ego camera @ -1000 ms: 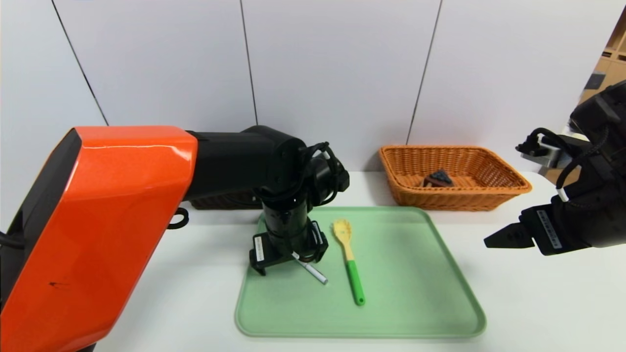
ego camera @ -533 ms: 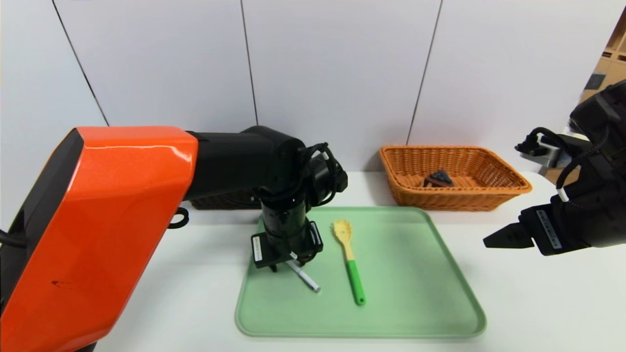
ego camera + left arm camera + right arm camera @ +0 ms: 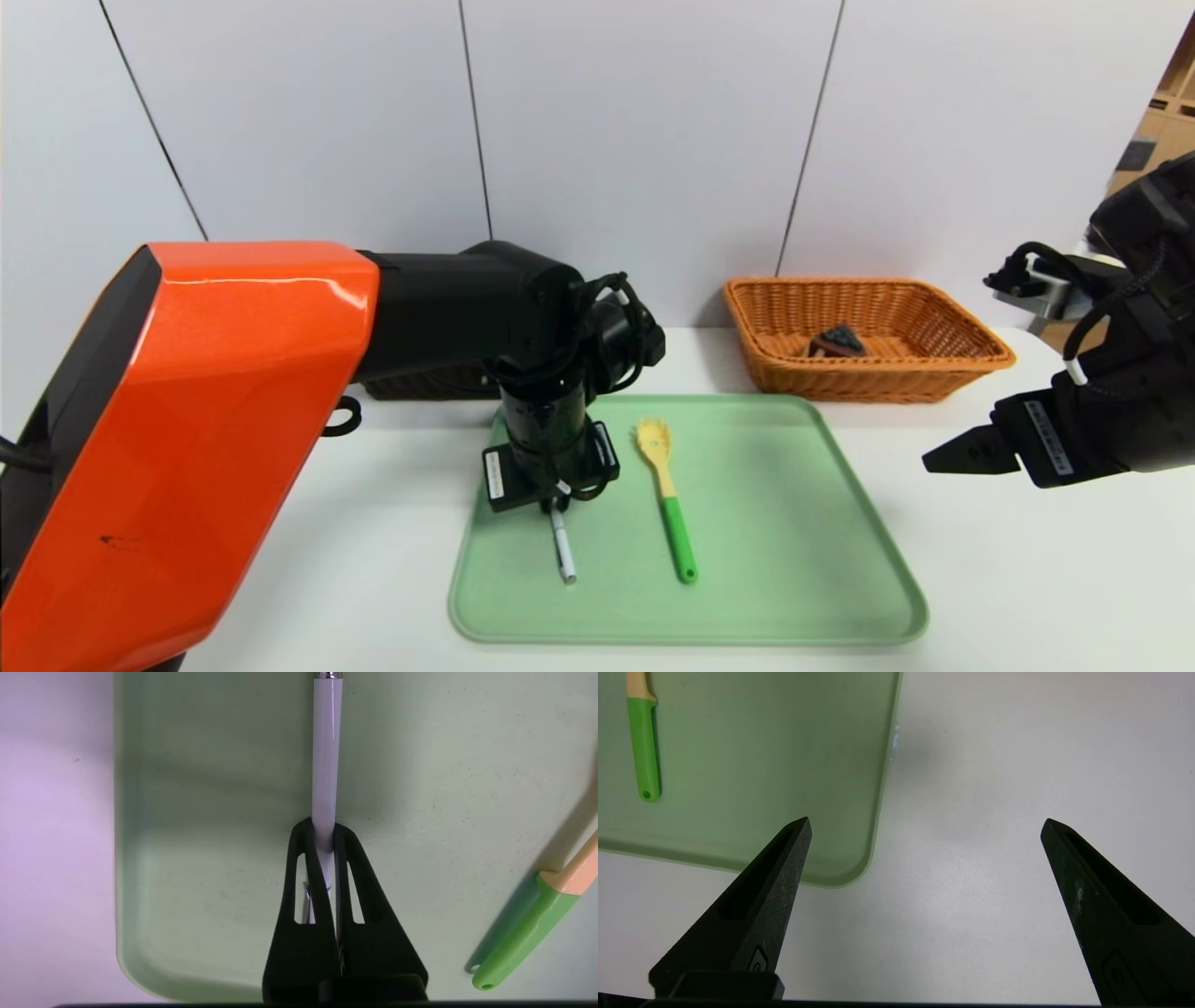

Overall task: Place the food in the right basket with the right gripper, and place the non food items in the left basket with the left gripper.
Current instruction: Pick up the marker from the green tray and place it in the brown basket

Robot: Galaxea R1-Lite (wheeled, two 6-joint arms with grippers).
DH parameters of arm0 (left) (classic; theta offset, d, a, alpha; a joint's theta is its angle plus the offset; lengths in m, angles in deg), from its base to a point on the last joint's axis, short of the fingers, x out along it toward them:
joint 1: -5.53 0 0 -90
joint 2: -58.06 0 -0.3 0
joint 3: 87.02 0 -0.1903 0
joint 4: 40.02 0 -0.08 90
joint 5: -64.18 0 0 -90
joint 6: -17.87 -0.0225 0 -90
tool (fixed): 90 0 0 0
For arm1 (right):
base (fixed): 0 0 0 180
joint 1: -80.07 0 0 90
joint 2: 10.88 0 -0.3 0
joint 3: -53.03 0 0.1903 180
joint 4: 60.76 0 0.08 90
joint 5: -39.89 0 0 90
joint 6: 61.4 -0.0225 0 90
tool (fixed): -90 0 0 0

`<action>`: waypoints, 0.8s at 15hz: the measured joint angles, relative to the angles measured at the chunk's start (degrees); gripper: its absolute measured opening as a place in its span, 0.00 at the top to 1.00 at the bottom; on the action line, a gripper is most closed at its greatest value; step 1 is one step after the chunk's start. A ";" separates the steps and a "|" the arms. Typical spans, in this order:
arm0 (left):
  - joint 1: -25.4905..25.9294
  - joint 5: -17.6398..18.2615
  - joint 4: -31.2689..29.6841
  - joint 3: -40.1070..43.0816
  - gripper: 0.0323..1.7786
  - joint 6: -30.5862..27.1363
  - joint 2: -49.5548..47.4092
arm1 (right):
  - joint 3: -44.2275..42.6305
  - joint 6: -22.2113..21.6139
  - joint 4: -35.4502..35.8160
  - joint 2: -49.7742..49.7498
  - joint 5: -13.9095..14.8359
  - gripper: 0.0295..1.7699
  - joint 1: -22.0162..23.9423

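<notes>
Left gripper [image 3: 551,499] is clamped on one end of the white pen [image 3: 562,551] over the green tray [image 3: 794,560]; the pen points toward 6 o'clock. The spatula [image 3: 667,499] lies at the pen's 3 o'clock. Right gripper [image 3: 924,868] hovers spread wide, holding nothing. The cake slice [image 3: 836,341] sits in the orange-tan basket [image 3: 934,373].

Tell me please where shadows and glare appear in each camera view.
Head view: a bright glare streak on the left arm's orange shell; a soft shadow beside the orange basket. Left wrist view: a shadow lies along the spatula handle, and the pen carries a thin highlight. Right wrist view: a faint grey shadow patch on the table beside the tray.
</notes>
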State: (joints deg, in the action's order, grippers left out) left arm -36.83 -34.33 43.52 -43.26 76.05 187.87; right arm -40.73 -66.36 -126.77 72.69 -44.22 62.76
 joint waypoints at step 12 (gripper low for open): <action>-3.36 0.30 1.97 -0.16 0.98 -2.76 -5.03 | 0.17 -0.10 -0.10 -0.27 -0.13 0.04 -0.07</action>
State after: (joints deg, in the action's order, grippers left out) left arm -40.20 -34.03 45.49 -43.42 73.30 182.84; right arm -40.56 -66.46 -126.86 72.42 -44.35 62.69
